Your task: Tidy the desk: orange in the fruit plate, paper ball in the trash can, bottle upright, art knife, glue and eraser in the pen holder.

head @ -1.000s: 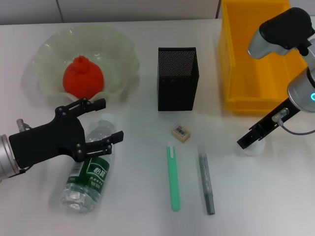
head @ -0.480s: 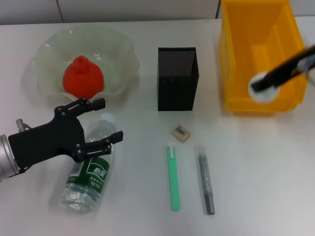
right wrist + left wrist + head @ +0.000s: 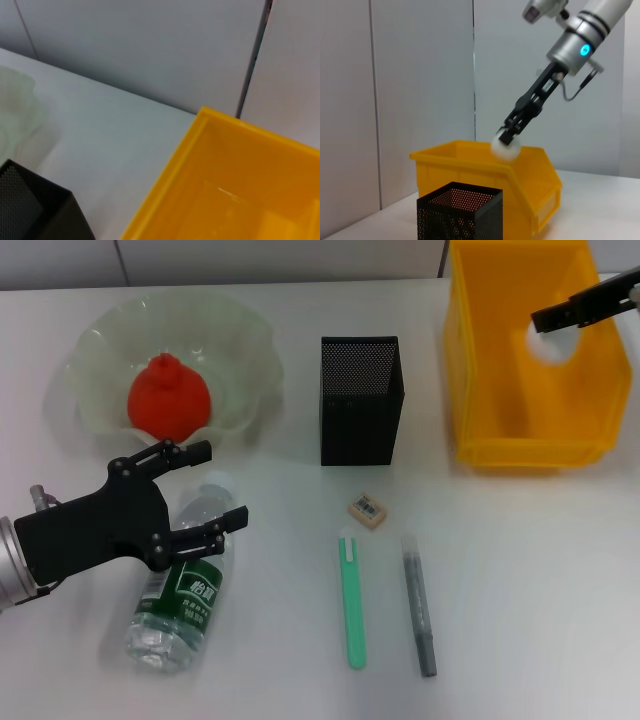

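Paper ball (image 3: 548,343), white and crumpled, sits pinched in the right hand (image 3: 545,322), held just above the open mouth of the trash can (image 3: 530,445), a glossy yellow rectangular bin with plenty of room inside. Left hand (image 3: 205,488) is spread wide, empty, hovering right over the clear plastic bottle (image 3: 185,585) lying on its side on the counter (image 3: 520,580). Beyond its fingers, the orange (image 3: 168,395) rests in the ruffled pale-green fruit plate (image 3: 100,340). Off to that hand's right: mesh pen holder (image 3: 361,398), eraser (image 3: 367,510), flat green art knife (image 3: 351,600), grey glue (image 3: 419,602).
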### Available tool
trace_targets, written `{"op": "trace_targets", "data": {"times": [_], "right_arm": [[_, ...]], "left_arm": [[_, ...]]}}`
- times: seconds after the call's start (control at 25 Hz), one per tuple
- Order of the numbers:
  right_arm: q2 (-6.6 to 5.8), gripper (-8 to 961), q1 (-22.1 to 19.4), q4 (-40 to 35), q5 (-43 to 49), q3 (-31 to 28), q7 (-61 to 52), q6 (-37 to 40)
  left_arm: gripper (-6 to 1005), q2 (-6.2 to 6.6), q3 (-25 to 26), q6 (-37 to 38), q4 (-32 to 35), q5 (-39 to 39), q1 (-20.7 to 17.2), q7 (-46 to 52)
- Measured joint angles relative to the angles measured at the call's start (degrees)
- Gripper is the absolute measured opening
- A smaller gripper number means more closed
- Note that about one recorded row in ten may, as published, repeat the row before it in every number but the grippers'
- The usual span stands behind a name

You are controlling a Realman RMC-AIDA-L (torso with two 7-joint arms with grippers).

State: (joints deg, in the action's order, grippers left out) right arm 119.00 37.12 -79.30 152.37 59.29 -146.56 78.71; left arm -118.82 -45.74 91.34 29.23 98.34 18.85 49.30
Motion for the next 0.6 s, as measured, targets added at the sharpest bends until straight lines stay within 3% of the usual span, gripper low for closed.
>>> {"op": "trace_targets", "data": {"times": [0.12, 0.2, 0.36, 0.4, 0.44, 0.48, 0.52, 0.6], "right_arm": [[0.19, 633, -1.9, 0.8, -6.8, -0.2, 3.8, -2.9], [0.22, 701, -2.8, 0.4, -9.3, -0.2, 5.0, -3.3], [0.31, 838, -9.4, -2.3, -24.3, 0.0, 13.9, -5.3], [0.33, 839, -11.6, -2.5, -29.3, 0.2, 17.9, -5.5], [0.38, 840, -16.0, -1.8, -40.3, 0.5, 26.7, -5.2], [0.38, 841, -16.0, -1.8, -40.3, 0.5, 26.7, -5.2], [0.41, 842, -19.8, 0.1, -49.7, 0.9, 34.3, -4.0], [0.43, 844, -21.3, 1.8, -53.8, 1.2, 38.3, -2.7]], "left_arm": [[819, 0.06, 0.0, 0.5, 0.2, 0.0, -0.2, 0.8], [816, 0.07, 0.0, 0.9, 0.4, 0.0, -0.5, 1.1], [810, 0.04, 0.1, 1.3, 1.4, -0.6, -0.7, 3.3], [809, -0.01, 0.1, 1.0, 2.3, -0.7, -0.7, 4.4], [807, -0.09, 0.0, 0.6, 3.3, -0.7, -0.8, 5.4], [805, -0.13, 0.0, 0.0, 5.0, -0.7, -0.9, 6.7], [804, -0.21, 0.0, -0.7, 6.9, -0.8, -1.0, 8.1], [801, -0.24, 0.1, -1.5, 8.6, -1.0, -1.1, 9.6]]}}
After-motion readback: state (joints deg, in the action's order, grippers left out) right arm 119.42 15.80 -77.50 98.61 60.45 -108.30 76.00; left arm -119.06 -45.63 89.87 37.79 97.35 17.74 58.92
